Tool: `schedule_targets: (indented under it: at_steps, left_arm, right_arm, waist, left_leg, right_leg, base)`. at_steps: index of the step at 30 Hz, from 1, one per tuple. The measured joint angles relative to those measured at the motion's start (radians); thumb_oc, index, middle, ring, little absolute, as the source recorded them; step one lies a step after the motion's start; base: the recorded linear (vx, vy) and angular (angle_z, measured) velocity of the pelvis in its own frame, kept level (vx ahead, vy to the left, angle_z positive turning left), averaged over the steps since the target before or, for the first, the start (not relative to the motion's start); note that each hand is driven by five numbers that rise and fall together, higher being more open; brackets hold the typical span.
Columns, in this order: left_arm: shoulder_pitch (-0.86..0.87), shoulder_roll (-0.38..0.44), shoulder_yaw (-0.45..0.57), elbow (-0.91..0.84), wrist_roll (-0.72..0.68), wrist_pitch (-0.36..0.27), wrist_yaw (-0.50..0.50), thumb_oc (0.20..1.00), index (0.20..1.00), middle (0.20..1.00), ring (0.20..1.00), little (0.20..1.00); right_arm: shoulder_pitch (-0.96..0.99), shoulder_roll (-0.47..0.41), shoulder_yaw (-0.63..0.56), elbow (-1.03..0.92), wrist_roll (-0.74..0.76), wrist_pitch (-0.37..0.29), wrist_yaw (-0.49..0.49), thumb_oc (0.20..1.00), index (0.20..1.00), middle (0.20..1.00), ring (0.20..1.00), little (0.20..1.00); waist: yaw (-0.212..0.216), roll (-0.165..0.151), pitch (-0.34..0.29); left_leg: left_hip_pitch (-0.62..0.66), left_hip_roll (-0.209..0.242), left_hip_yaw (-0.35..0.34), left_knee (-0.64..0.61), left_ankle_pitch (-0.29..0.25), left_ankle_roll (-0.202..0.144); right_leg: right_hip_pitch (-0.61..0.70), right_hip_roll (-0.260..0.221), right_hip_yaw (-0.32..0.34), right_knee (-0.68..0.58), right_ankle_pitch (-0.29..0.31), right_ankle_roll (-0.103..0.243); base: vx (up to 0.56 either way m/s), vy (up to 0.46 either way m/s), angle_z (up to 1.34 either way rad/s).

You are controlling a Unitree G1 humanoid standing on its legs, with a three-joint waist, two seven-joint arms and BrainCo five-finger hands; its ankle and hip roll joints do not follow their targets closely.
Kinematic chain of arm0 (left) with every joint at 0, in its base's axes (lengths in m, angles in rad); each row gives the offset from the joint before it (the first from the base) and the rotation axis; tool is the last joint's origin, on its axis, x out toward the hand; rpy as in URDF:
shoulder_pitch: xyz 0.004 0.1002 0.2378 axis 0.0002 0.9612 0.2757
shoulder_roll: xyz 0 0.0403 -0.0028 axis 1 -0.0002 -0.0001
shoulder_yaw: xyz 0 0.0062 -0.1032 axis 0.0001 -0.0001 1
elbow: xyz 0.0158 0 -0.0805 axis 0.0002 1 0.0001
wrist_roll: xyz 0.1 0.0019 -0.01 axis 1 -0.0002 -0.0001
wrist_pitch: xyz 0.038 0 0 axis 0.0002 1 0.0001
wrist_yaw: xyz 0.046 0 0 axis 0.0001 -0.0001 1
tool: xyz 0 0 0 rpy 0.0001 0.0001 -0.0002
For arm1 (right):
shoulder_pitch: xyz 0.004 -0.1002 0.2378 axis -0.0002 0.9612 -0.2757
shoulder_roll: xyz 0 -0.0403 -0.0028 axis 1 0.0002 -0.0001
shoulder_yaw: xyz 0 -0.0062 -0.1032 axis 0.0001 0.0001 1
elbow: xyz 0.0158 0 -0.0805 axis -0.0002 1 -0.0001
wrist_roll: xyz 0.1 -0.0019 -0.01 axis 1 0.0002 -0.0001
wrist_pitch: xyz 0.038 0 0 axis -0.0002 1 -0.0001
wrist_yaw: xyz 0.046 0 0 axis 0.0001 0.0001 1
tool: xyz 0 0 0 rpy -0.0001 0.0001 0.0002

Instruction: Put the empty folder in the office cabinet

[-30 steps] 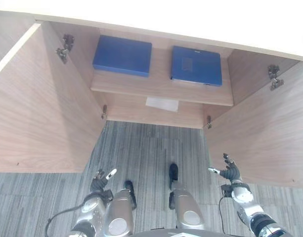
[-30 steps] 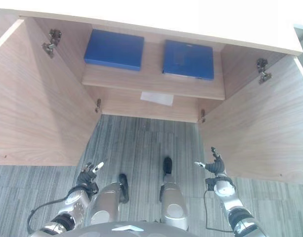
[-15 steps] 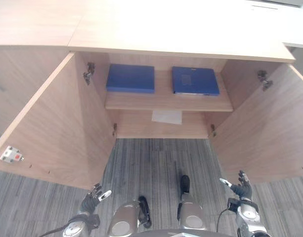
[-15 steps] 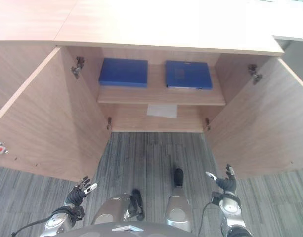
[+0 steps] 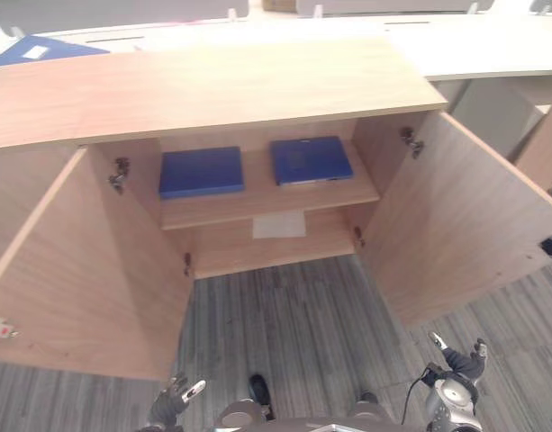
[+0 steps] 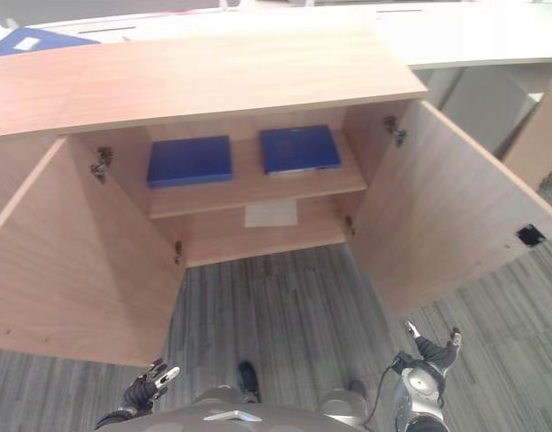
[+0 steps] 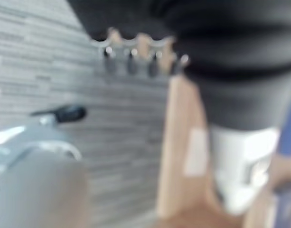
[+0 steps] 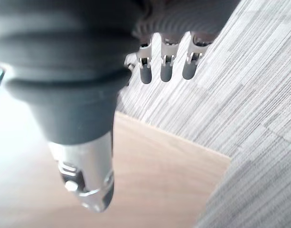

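Observation:
The wooden office cabinet (image 5: 212, 90) stands with both doors swung wide. Two blue folders lie flat on its upper shelf, one on the left (image 5: 202, 171) and one on the right (image 5: 310, 160). My left hand (image 5: 172, 400) hangs low at the bottom edge, fingers (image 7: 131, 61) straight and holding nothing. My right hand (image 5: 456, 364) hangs low at the lower right near the right door, fingers (image 8: 166, 66) straight and also empty. Both hands are far from the shelf.
A white sheet (image 5: 278, 224) lies on the lower shelf. The left door (image 5: 77, 270) and right door (image 5: 456, 225) jut out over grey striped carpet (image 5: 294, 324). Another blue folder (image 5: 41, 49) lies on the desk behind the cabinet, far left.
The whole picture has shifted: the camera has drawn back and risen, so the cabinet top and desk behind now show. Both hands stay open and low.

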Motion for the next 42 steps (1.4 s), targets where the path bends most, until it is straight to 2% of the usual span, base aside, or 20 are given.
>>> schedule_targets:
  at_steps: [1, 2, 4, 7, 9, 13, 18, 22, 28, 29, 31, 32, 33, 34, 35, 36, 38, 39, 40, 42]
  left_arm:
    - [0.004, 0.005, 0.012, -0.011, -0.007, 0.0, 0.004, 1.0, 1.0, 1.0, 1.0, 1.0]
    - [0.016, -0.022, 0.003, -0.044, -0.007, 0.0, 0.002, 1.0, 1.0, 1.0, 1.0, 1.0]
    - [0.004, -0.06, -0.007, -0.064, -0.006, 0.001, -0.003, 1.0, 1.0, 1.0, 1.0, 1.0]
    - [0.0, -0.061, -0.011, -0.066, -0.004, 0.001, -0.004, 1.0, 1.0, 1.0, 1.0, 1.0]
    - [0.001, -0.048, -0.011, -0.062, 0.006, 0.002, -0.003, 1.0, 1.0, 1.0, 1.0, 1.0]
    - [0.005, -0.013, -0.029, -0.058, 0.015, 0.015, -0.004, 1.0, 1.0, 1.0, 1.0, 1.0]
    - [0.007, 0.035, -0.032, -0.032, 0.053, 0.034, -0.022, 1.0, 1.0, 1.0, 1.0, 1.0]
    - [0.012, 0.059, -0.033, -0.032, 0.055, 0.061, -0.042, 1.0, 1.0, 1.0, 1.0, 1.0]
    - [0.014, 0.074, -0.035, -0.033, 0.054, 0.093, -0.044, 1.0, 1.0, 1.0, 1.0, 1.0]
    - [0.014, 0.074, -0.035, -0.033, 0.054, 0.093, -0.044, 1.0, 1.0, 1.0, 1.0, 1.0]
    - [-0.001, 0.072, -0.041, -0.033, 0.053, 0.095, -0.043, 1.0, 1.0, 1.0, 1.0, 1.0]
    - [-0.003, 0.07, -0.041, -0.025, 0.051, 0.09, -0.046, 1.0, 1.0, 1.0, 1.0, 1.0]
    - [-0.003, 0.07, -0.041, -0.025, 0.051, 0.09, -0.046, 1.0, 1.0, 1.0, 1.0, 1.0]
    - [-0.007, 0.066, -0.041, -0.017, 0.051, 0.088, -0.048, 1.0, 1.0, 1.0, 1.0, 1.0]
    - [0.001, 0.065, -0.04, 0.008, 0.05, 0.087, -0.052, 1.0, 1.0, 1.0, 1.0, 1.0]
    - [0.001, 0.065, -0.04, 0.008, 0.05, 0.087, -0.052, 1.0, 1.0, 1.0, 1.0, 1.0]
    - [0.029, 0.056, -0.041, 0.026, 0.051, 0.077, -0.082, 1.0, 1.0, 1.0, 1.0, 1.0]
    - [0.029, 0.056, -0.041, 0.026, 0.051, 0.077, -0.082, 1.0, 1.0, 1.0, 1.0, 1.0]
    - [0.043, 0.057, -0.031, 0.017, 0.051, 0.075, -0.091, 1.0, 1.0, 1.0, 1.0, 1.0]
    - [0.052, 0.058, -0.03, 0.004, 0.052, 0.072, -0.106, 1.0, 1.0, 1.0, 1.0, 1.0]
  right_arm:
    - [0.014, 0.019, -0.004, 0.005, 0.001, -0.001, -0.034, 1.0, 1.0, 1.0, 1.0, 1.0]
    - [0.031, 0.017, -0.013, 0.007, 0.004, -0.005, -0.086, 1.0, 1.0, 1.0, 1.0, 1.0]
    - [0.042, -0.008, -0.026, 0.012, 0.033, -0.015, -0.163, 1.0, 1.0, 1.0, 1.0, 1.0]
    - [0.031, -0.044, -0.056, 0.018, 0.06, -0.04, -0.215, 1.0, 1.0, 1.0, 1.0, 1.0]
    - [0.024, -0.057, -0.089, 0.017, 0.071, -0.063, -0.242, 1.0, 1.0, 1.0, 1.0, 1.0]
    - [-0.017, -0.071, -0.089, 0.019, 0.078, -0.069, -0.244, 1.0, 1.0, 1.0, 1.0, 1.0]
    - [-0.084, -0.104, -0.072, 0.049, 0.08, -0.059, -0.123, 1.0, 1.0, 1.0, 1.0, 1.0]
    - [-0.115, -0.19, -0.078, 0.056, 0.087, -0.031, -0.006, 1.0, 1.0, 1.0, 1.0, 1.0]
    - [-0.22, -0.328, -0.09, 0.056, 0.12, 0.019, 0.021, 1.0, 1.0, 1.0, 1.0, 1.0]
    - [-0.22, -0.328, -0.09, 0.056, 0.12, 0.019, 0.021, 1.0, 1.0, 1.0, 1.0, 1.0]
    - [-0.298, -0.388, -0.092, 0.056, 0.121, 0.025, 0.004, 1.0, 1.0, 1.0, 1.0, 1.0]
    - [-0.352, -0.438, -0.096, 0.062, 0.121, 0.029, 0.006, 1.0, 1.0, 1.0, 1.0, 1.0]
    - [-0.352, -0.438, -0.096, 0.062, 0.121, 0.029, 0.006, 1.0, 1.0, 1.0, 1.0, 1.0]
    - [-0.403, -0.488, -0.102, 0.08, 0.116, 0.027, 0.022, 1.0, 1.0, 1.0, 1.0, 1.0]
    - [-0.412, -0.499, -0.104, 0.089, 0.115, 0.032, 0.04, 1.0, 1.0, 1.0, 1.0, 1.0]
    - [-0.412, -0.499, -0.104, 0.089, 0.115, 0.032, 0.04, 1.0, 1.0, 1.0, 1.0, 1.0]
    - [-0.434, -0.569, -0.056, 0.096, 0.055, 0.06, 0.167, 1.0, 1.0, 1.0, 1.0, 1.0]
    - [-0.434, -0.569, -0.056, 0.096, 0.055, 0.06, 0.167, 1.0, 1.0, 1.0, 1.0, 1.0]
    - [-0.437, -0.617, -0.005, 0.094, 0.018, 0.077, 0.247, 1.0, 1.0, 1.0, 1.0, 1.0]
    - [-0.434, -0.657, 0.048, 0.088, 0.01, 0.107, 0.347, 1.0, 1.0, 1.0, 1.0, 1.0]
  waist:
    - [-0.003, -0.042, -0.016]
    - [-0.007, -0.029, -0.027]
    - [-0.007, 0.012, -0.049]
    - [-0.005, 0.025, -0.057]
    - [-0.006, 0.022, -0.057]
    - [-0.001, 0.014, -0.063]
    - [0.012, 0.006, -0.069]
    - [0.028, 0.025, -0.074]
    - [0.029, 0.07, -0.063]
    - [0.029, 0.07, -0.063]
    - [0.026, 0.108, -0.039]
    - [0.025, 0.14, -0.026]
    - [0.025, 0.14, -0.026]
    - [0.026, 0.174, 0.0]
    - [0.033, 0.192, 0.006]
    - [0.033, 0.192, 0.006]
    - [0.042, 0.233, 0.021]
    - [0.042, 0.233, 0.021]
    - [0.052, 0.249, 0.02]
    - [0.044, 0.24, 0.027]
  left_leg:
    - [0.001, -0.019, -0.002, 0.0, 0.009, -0.022]
    - [0.005, 0.015, -0.025, 0.0, 0.013, -0.069]
    - [0.008, 0.063, -0.061, 0.001, 0.031, -0.089]
    - [0.007, 0.086, -0.077, 0.0, 0.039, -0.101]
    - [0.008, 0.09, -0.093, 0.0, 0.046, -0.105]
    - [0.004, 0.09, -0.11, 0.0, 0.049, -0.103]
    - [0.009, 0.087, -0.119, 0.0, 0.045, -0.108]
    - [0.005, 0.085, -0.124, 0.0, 0.046, -0.109]
    - [-0.023, 0.087, -0.131, 0.0, 0.058, -0.115]
    - [-0.023, 0.087, -0.131, 0.0, 0.058, -0.115]
    - [-0.054, 0.086, -0.131, 0.001, 0.071, -0.108]
    - [-0.076, 0.084, -0.132, 0.001, 0.085, -0.097]
    - [-0.076, 0.084, -0.132, 0.001, 0.085, -0.097]
    - [-0.083, 0.082, -0.132, 0.001, 0.089, -0.1]
    - [-0.083, 0.083, -0.135, 0.001, 0.089, -0.1]
    - [-0.083, 0.083, -0.135, 0.001, 0.089, -0.1]
    - [-0.085, 0.082, -0.136, 0.002, 0.085, -0.105]
    - [-0.085, 0.082, -0.136, 0.002, 0.085, -0.105]
    - [-0.099, 0.083, -0.138, 0.006, 0.086, -0.107]
    - [-0.111, 0.085, -0.138, 0.01, 0.092, -0.106]
  right_leg:
    - [0.007, -0.005, -0.019, -0.002, -0.03, -0.019]
    - [0.012, 0.03, -0.038, -0.002, -0.039, -0.029]
    - [0.023, 0.085, -0.047, -0.002, -0.046, -0.044]
    - [0.025, 0.114, -0.051, -0.002, -0.051, -0.058]
    - [0.035, 0.121, -0.058, -0.001, -0.049, -0.071]
    - [0.041, 0.121, -0.074, 0.003, -0.049, -0.072]
    - [0.054, 0.119, -0.087, -0.002, -0.052, -0.077]
    - [0.052, 0.118, -0.095, -0.002, -0.054, -0.079]
    - [0.024, 0.12, -0.096, -0.002, -0.051, -0.078]
    - [0.024, 0.12, -0.096, -0.002, -0.051, -0.078]
    - [-0.007, 0.119, -0.095, -0.002, -0.03, -0.078]
    - [-0.03, 0.117, -0.094, -0.002, -0.019, -0.083]
    - [-0.03, 0.117, -0.094, -0.002, -0.019, -0.083]
    - [-0.038, 0.116, -0.094, -0.002, -0.011, -0.083]
    - [-0.037, 0.117, -0.095, -0.002, -0.012, -0.083]
    - [-0.037, 0.117, -0.095, -0.002, -0.012, -0.083]
    - [-0.039, 0.115, -0.097, -0.002, -0.011, -0.083]
    - [-0.039, 0.115, -0.097, -0.002, -0.011, -0.083]
    - [-0.054, 0.117, -0.098, -0.002, -0.008, -0.086]
    - [-0.069, 0.124, -0.094, -0.002, -0.003, -0.086]
  base:
    - [0.05, -0.078, 0.09]
    - [0.11, -0.154, 0.05]
    - [0.13, -0.184, 0.05]
    - [0.09, -0.144, 0.03]
    - [0.04, -0.098, 0.16]
    - [0.07, -0.131, 0.14]
    - [0.06, -0.111, 0.08]
    - [0.03, -0.129, 0.04]
    - [-0.05, -0.095, 0.01]
    - [-0.11, -0.022, -0.04]
    - [-0.13, -0.009, -0.02]
    - [-0.07, 0.003, -0.02]
    - [-0.05, 0.006, -0.01]
    - [-0.04, 0.011, 0.01]
    - [-0.04, 0.011, 0.01]
    - [-0.05, 0.003, 0.03]
    - [-0.07, -0.011, 0.01]
    - [-0.06, -0.023, 0.0]
    - [-0.06, -0.067, -0.06]
    - [-0.07, -0.075, -0.07]
